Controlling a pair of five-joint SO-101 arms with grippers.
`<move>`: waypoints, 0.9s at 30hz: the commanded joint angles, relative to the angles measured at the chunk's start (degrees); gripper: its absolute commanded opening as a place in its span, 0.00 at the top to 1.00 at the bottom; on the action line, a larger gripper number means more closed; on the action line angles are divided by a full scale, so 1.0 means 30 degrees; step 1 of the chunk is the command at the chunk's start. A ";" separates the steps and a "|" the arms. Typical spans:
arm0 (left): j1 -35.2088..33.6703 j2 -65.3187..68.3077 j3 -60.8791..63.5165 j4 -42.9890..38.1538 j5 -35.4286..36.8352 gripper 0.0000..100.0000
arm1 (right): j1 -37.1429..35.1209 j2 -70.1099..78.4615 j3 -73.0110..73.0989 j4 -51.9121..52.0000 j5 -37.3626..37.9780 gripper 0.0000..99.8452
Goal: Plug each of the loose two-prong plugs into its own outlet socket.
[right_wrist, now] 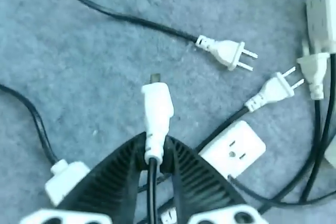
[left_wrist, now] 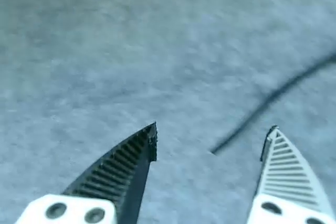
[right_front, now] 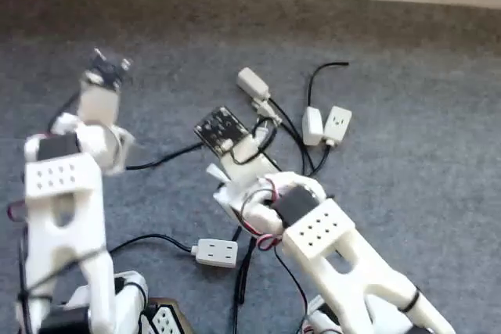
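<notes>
The right gripper [right_wrist: 156,144] is clamping down on a white held plug [right_wrist: 157,106]. It's pinching the plug at the back end, where the black cord [right_wrist: 152,182] is coming out between the fingers. The prong end is sticking out ahead of the tips over the grey carpet [right_wrist: 79,77].

Just beside the gripper, a white outlet socket [right_wrist: 233,148] is lying face up. Farther out, two more plugs are lying near each other with their prongs pointing roughly the same way. The far loose plug [right_wrist: 226,52] is trailing a long black cord, and the near loose plug [right_wrist: 274,90] is sending its cord back toward the outlet socket. Past those, an edge outlet block [right_wrist: 321,6] is sitting with a small white plug [right_wrist: 314,69] right up against it. I honestly can't tell if that one is seated.

The left gripper [left_wrist: 213,129] is hanging wide open and holding nothing, with a thin black wire [left_wrist: 273,95] lying on the carpet ahead of it. In the high view it's sitting well apart from the plug cluster, off to the left. One more corded outlet block [right_front: 215,253] is lying near the arm bases.
</notes>
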 commanded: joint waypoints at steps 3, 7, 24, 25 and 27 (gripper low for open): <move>0.2300 -0.6315 0.3619 -0.0029 0.1905 0.62 | -0.1275 -0.2828 0.0864 0.1187 -0.0879 0.99; 0.3971 -0.9480 0.4908 0.1319 0.2930 0.62 | -0.2037 -0.3297 0.0923 0.1802 -0.1231 0.99; 0.6491 -1.5458 0.7897 0.4278 0.3253 0.62 | -0.2125 -0.3502 0.1744 0.1656 -0.1758 0.99; 0.6462 -1.5458 0.8015 0.4015 0.3253 0.62 | -0.2271 -0.3502 0.1568 0.1861 -0.1758 0.99; 0.6432 -1.5458 0.8249 0.3546 0.3253 0.62 | -0.2623 -0.3502 0.1304 0.2125 -0.1758 0.99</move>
